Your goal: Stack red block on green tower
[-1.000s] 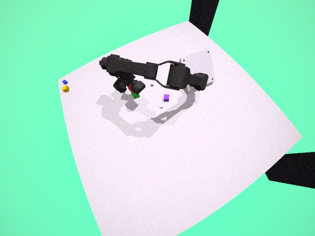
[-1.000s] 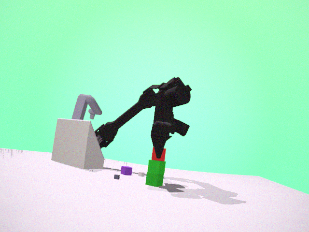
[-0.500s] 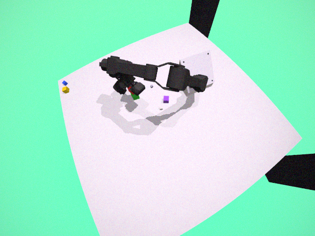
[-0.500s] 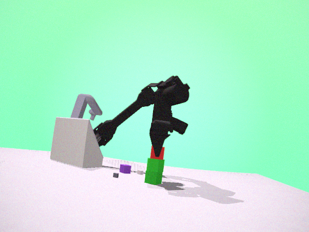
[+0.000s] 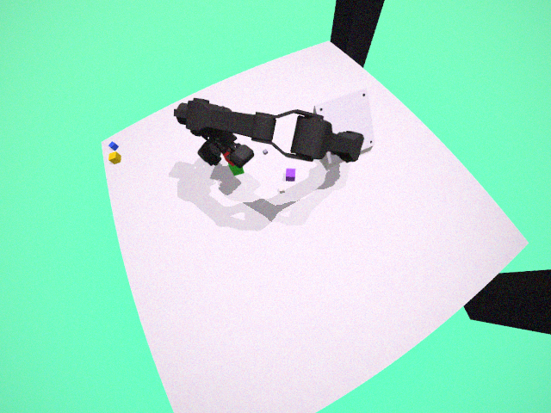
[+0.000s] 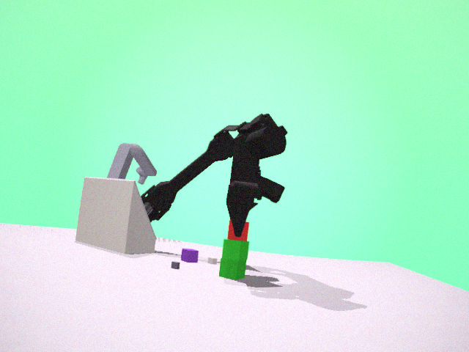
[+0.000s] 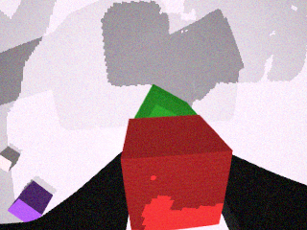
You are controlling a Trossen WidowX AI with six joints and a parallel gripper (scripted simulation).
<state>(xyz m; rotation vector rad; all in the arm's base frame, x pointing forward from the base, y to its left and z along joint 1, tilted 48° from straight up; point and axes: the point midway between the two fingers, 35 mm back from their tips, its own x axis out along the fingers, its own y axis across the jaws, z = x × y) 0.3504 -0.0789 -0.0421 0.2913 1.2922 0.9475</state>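
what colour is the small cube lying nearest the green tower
Grey, clearest in the exterior view.

Top: high, far, looking down. Exterior: low, side-on. Wrist: close, down past fingers. All share tower (image 6: 233, 259).

The red block (image 7: 175, 169) fills the centre of the wrist view, clamped between the 2 dark fingers of the end effector (image 7: 175, 224), which reach in from the lower left and lower right. Just past its top edge shows a corner of the green tower (image 7: 161, 105). On the pale worktop (image 7: 269, 122), grey shadows lie beyond. At lower left sits a purple cube (image 7: 29, 203), with a small grey cube (image 7: 8, 156) above it.
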